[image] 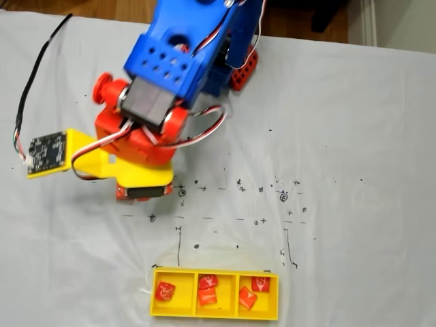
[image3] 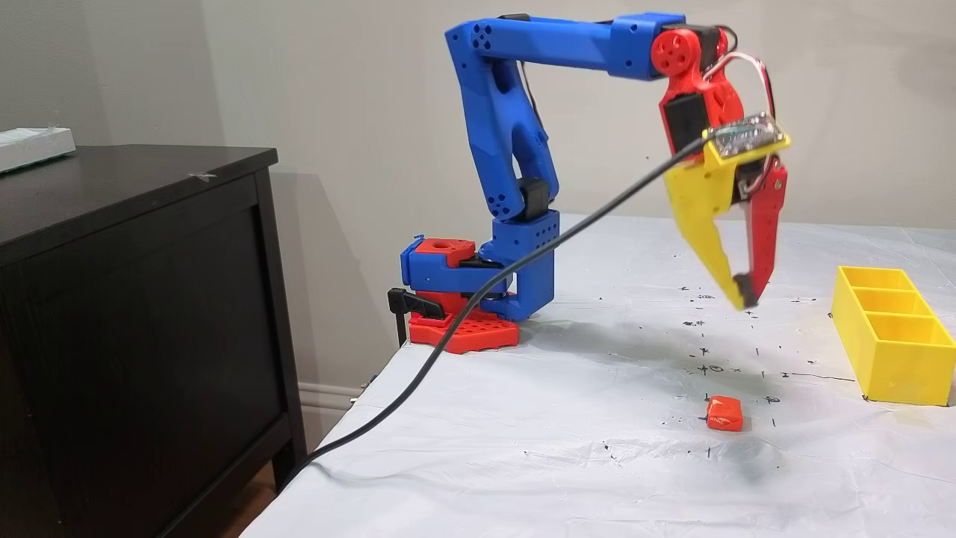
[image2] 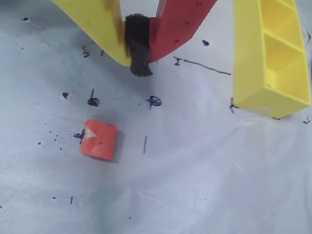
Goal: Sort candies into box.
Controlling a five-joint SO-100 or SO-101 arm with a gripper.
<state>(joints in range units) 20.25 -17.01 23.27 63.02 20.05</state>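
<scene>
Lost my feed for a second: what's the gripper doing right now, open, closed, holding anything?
Gripper: closed, tips together, holding nothing. It hangs above the table; one loose candy lies on the cloth below it, untouched.

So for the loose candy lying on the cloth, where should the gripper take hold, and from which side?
Probably from straight above: the candy lies flat and alone on the cloth, a small square. Close the gripper, now shut and raised, across two opposite straight edges, not its corners.
</scene>
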